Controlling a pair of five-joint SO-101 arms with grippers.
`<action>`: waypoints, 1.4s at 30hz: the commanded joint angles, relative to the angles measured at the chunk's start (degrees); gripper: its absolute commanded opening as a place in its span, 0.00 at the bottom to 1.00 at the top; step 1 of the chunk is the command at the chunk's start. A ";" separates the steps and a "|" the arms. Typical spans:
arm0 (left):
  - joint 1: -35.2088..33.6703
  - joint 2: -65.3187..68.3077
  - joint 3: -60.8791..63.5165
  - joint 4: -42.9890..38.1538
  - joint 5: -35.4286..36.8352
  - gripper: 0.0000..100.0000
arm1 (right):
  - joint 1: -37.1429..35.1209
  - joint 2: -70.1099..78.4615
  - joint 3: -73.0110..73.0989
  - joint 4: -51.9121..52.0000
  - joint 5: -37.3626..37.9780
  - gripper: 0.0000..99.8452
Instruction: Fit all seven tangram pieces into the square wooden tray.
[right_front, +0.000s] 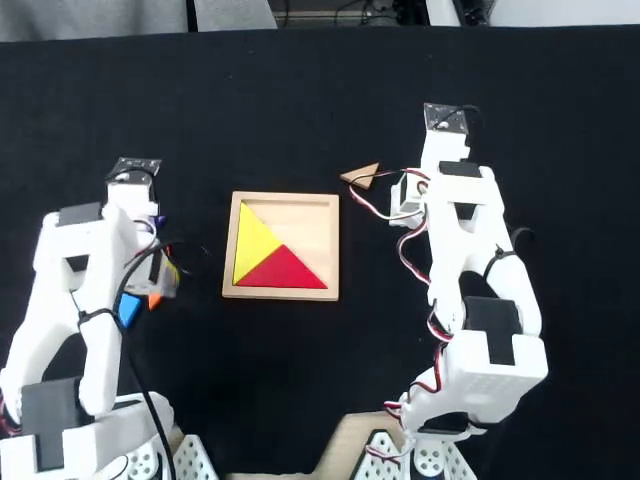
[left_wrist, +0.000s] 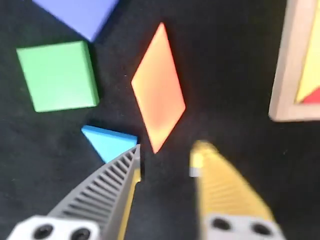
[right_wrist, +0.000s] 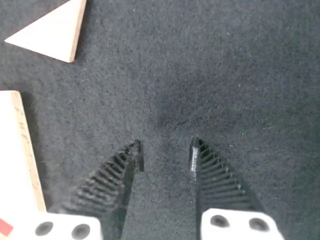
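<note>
**Two of seven seated; both grippers open and empty**

Tray: The tray (right_front: 281, 198) lies flat on the black cloth (right_front: 300, 100), between your two arms. Inside it are the yellow triangle (right_front: 252, 243), against the side nearer your left arm, and the red triangle (right_front: 285, 271), along the near side. The two meet along a diagonal. The rest of the tray floor is bare wood.

Right side: The wood triangle (right_front: 362, 176) lies on the cloth just off the tray's far corner on your right arm's side. It does not touch the tray. Your right gripper (right_wrist: 165, 155) hangs over bare cloth with its jaws apart and nothing between them. In its wrist view the wood triangle (right_wrist: 52, 32) sits well ahead of the fingertips, with the tray rim (right_wrist: 22, 150) to one side.

Left side: Your left gripper (left_wrist: 167, 155) is also spread and holds nothing. It has a grey finger (left_wrist: 110, 190) and a yellow finger (left_wrist: 222, 190).
- The orange parallelogram (left_wrist: 159, 87) lies flat just ahead of the fingers, with one sharp tip at the gap between them.
- The blue triangle (left_wrist: 107, 141) lies beside the grey fingertip. You cannot tell whether they touch.
- The green square (left_wrist: 59, 75) lies farther out and touches neither piece.
- A violet-blue piece (left_wrist: 80, 15) lies beyond the square and is cut off by the frame edge, so its shape is unclear.
- A tray corner (left_wrist: 292, 65) shows off to the yellow finger's side.
</note>
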 joint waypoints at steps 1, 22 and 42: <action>1.63 -2.11 -0.31 -3.60 6.77 0.31 | -0.70 -3.56 -0.31 -0.79 0.62 0.17; -4.53 -1.41 5.85 -18.02 11.60 0.22 | -0.79 -3.56 -0.40 -0.62 0.62 0.17; -1.45 11.08 -1.19 -15.38 12.13 0.22 | -0.70 -3.56 -0.40 -0.53 0.62 0.17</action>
